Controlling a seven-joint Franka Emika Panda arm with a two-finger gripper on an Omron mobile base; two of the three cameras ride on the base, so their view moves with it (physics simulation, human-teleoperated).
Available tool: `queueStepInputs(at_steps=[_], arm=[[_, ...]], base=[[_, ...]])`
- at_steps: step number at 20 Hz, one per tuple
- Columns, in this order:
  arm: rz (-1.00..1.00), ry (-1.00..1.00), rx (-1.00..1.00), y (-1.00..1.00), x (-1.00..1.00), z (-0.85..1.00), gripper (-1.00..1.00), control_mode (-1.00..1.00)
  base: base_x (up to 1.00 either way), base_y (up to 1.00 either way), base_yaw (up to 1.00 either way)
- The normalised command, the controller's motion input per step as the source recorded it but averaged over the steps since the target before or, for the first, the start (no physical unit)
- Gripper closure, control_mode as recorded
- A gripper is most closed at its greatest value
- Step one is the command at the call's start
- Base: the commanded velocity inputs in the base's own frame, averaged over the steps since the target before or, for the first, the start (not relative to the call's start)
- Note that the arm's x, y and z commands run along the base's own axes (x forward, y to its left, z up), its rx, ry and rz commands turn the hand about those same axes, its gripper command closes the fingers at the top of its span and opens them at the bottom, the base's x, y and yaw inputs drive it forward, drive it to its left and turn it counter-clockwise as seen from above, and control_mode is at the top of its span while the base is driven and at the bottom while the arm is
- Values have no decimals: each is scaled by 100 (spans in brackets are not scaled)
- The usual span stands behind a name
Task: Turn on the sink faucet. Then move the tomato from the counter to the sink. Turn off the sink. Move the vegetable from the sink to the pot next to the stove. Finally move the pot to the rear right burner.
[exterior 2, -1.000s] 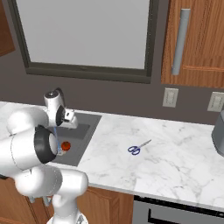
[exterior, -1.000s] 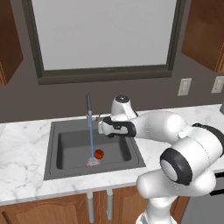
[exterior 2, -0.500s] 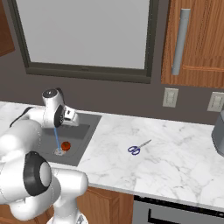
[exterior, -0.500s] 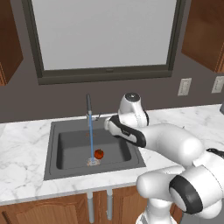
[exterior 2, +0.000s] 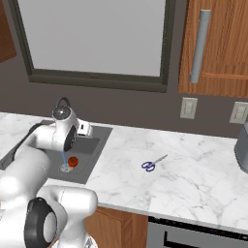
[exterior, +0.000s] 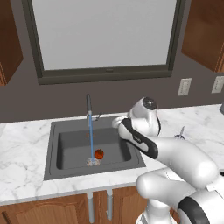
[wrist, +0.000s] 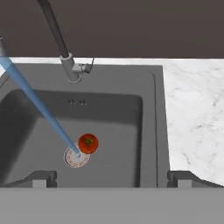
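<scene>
A red tomato [exterior: 99, 153] [exterior 2: 73, 161] [wrist: 88, 143] lies on the floor of the grey sink [exterior: 94, 170] [wrist: 151, 127], right beside the drain. The dark faucet [exterior: 89, 107] [wrist: 65, 52] pours a blue stream of water [exterior: 91, 140] [wrist: 39, 109] onto the drain. Its small handle [wrist: 85, 68] sticks out to the right of its base. My gripper [wrist: 112, 178] hangs open above the sink's near right part, well above the tomato, with nothing between its fingers.
Blue-handled scissors [exterior 2: 152, 163] lie on the marble counter [exterior 2: 193, 184] right of the sink. Wall outlets [exterior 2: 189, 107] sit behind them. A grey object [exterior 2: 242, 145] is cut off by the right edge; I cannot tell if it is the pot.
The arm has swung a little to the right and its hand has drawn back over the sink's right side. Tomato and running water are as before.
</scene>
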Motion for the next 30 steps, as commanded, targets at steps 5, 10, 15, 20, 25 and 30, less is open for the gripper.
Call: queueStepInputs(at_steps=[5,10,15,20,25,30], arm=[[10,-11,7,-15,0,11,-100,-100],[0,0,4,-6,16,0,-100,-100],[13,0,1,-7,24,0,-100,-100],[21,-3,0,-2,16,0,-100,-100],[26,-9,0,0,8,0,-100,-100],[27,-11,1,1,10,-4,-100,-100]], base=[[0,0,0],[0,0,0],[0,0,0],[0,0,0],[0,0,0],[0,0,0]])
